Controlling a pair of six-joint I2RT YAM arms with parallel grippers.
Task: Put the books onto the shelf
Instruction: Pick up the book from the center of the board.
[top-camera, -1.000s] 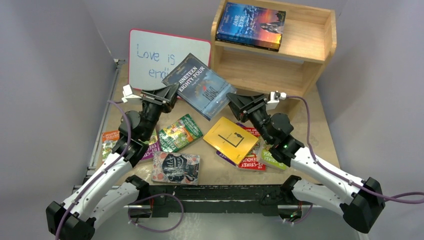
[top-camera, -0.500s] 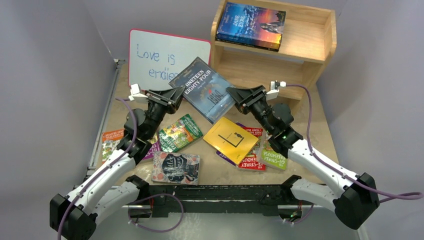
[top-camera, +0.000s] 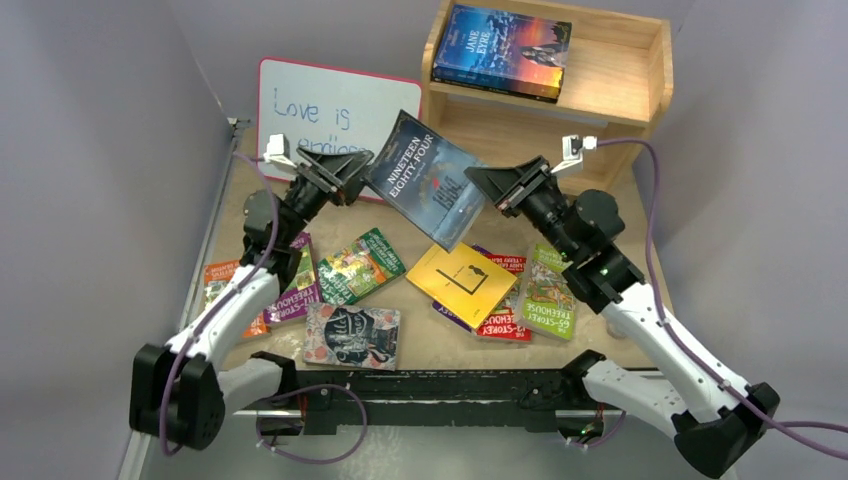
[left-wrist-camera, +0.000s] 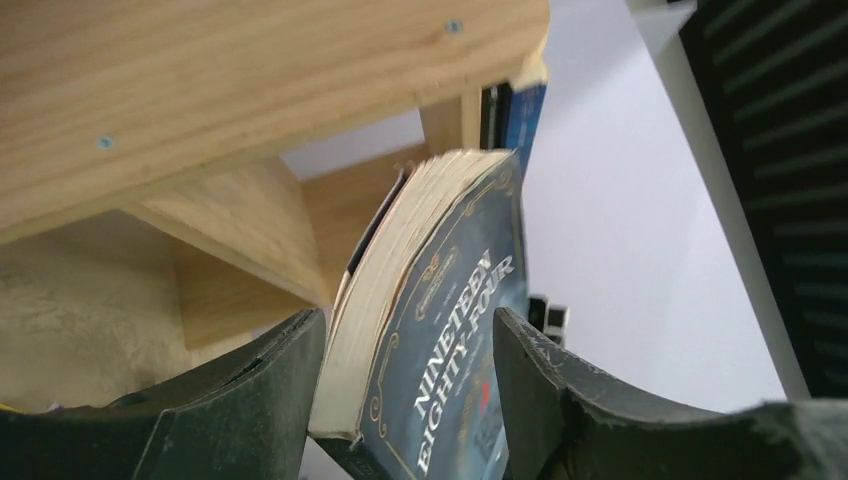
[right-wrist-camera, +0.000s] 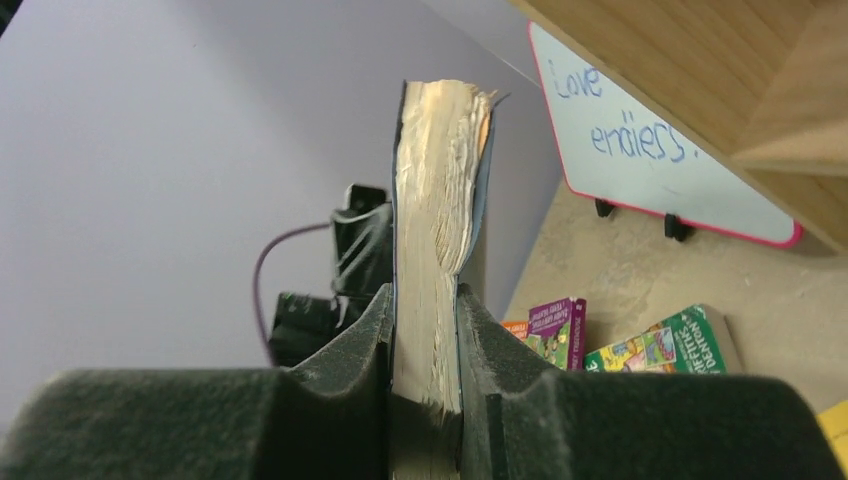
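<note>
A dark blue book, "Nineteen Eighty-Four" (top-camera: 428, 180), hangs tilted in the air in front of the shelf (top-camera: 610, 85). My right gripper (top-camera: 487, 185) is shut on its right edge; the right wrist view shows the page block (right-wrist-camera: 435, 230) pinched between both pads. My left gripper (top-camera: 358, 172) stands open around the book's left edge (left-wrist-camera: 440, 330), with a gap between the cover and one finger (left-wrist-camera: 540, 380). A "Jane Eyre" book (top-camera: 500, 38) lies flat on the shelf's upper tier. Several books lie on the table: yellow (top-camera: 462, 275), green (top-camera: 360, 265), floral (top-camera: 352, 335), purple (top-camera: 290, 285).
A pink-edged whiteboard (top-camera: 320, 110) with blue writing stands at the back left, beside the shelf. More books (top-camera: 548, 290) lie under my right forearm. An orange book (top-camera: 222, 280) lies at the table's left edge. Grey walls close in on both sides.
Both arms carried the blue book to the right and slightly toward the front, tilting it steeper. The left gripper opened from its grip, while the right gripper closed tighter on the book.
</note>
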